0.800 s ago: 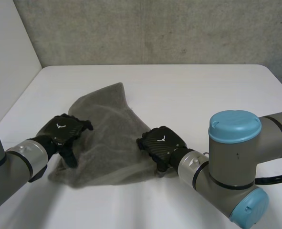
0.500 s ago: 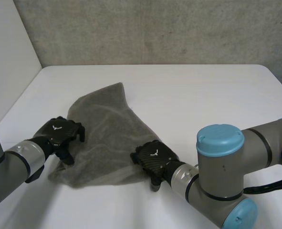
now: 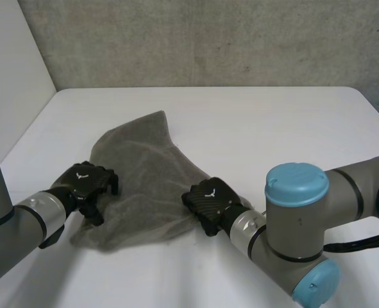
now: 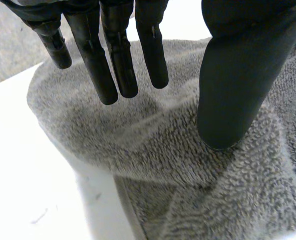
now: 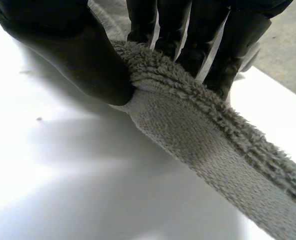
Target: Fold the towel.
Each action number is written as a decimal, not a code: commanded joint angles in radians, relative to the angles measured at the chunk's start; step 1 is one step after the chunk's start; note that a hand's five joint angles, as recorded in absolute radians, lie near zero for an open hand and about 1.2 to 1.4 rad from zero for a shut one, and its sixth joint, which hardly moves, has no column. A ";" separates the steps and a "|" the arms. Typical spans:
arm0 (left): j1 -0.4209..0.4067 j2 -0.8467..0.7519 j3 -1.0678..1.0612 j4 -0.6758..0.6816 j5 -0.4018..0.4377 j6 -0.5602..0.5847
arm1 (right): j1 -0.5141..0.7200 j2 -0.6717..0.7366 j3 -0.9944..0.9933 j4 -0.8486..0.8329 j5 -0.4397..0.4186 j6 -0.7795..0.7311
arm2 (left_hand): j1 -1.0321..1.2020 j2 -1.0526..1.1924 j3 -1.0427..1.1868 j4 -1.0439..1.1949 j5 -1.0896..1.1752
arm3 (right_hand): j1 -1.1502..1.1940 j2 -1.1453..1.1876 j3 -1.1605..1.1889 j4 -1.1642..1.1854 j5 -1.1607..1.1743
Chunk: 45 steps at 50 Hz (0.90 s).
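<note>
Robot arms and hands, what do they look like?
The left arm and right arm are thick grey tubes with silver wrist bands and round light-blue caps. The left hand and right hand are black and boxy, each with a white mark on its back.

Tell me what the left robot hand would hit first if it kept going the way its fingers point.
Most likely the towel: the straight fingers of the left robot hand aim at its raised fold, and the thumb seems to touch it.
</note>
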 commanded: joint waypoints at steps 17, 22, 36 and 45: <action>-0.047 0.088 0.006 0.000 -0.007 -0.015 | -0.517 -0.130 -0.001 0.140 -0.102 -0.232 | -0.431 -0.496 -0.429 0.021 -0.426 | 0.086 0.093 0.081 0.060 0.067; -0.052 0.086 0.006 0.000 -0.005 -0.015 | -0.647 -0.043 -0.155 0.193 -0.120 -0.269 | -0.428 -0.493 -0.426 0.024 -0.424 | 0.086 0.093 0.081 0.060 0.067; -0.117 -0.001 0.095 0.032 -0.013 -0.015 | -0.658 0.018 -0.285 0.347 -0.131 -0.234 | -0.387 -0.452 -0.385 0.065 -0.382 | -1.135 -1.129 -1.141 -1.162 -1.155; -0.177 -0.139 0.231 0.034 -0.036 -0.018 | -0.540 -0.150 -0.074 0.238 -0.138 -0.151 | -0.255 -0.320 -0.253 0.197 -0.250 | -1.135 -1.129 -1.141 -1.162 -1.155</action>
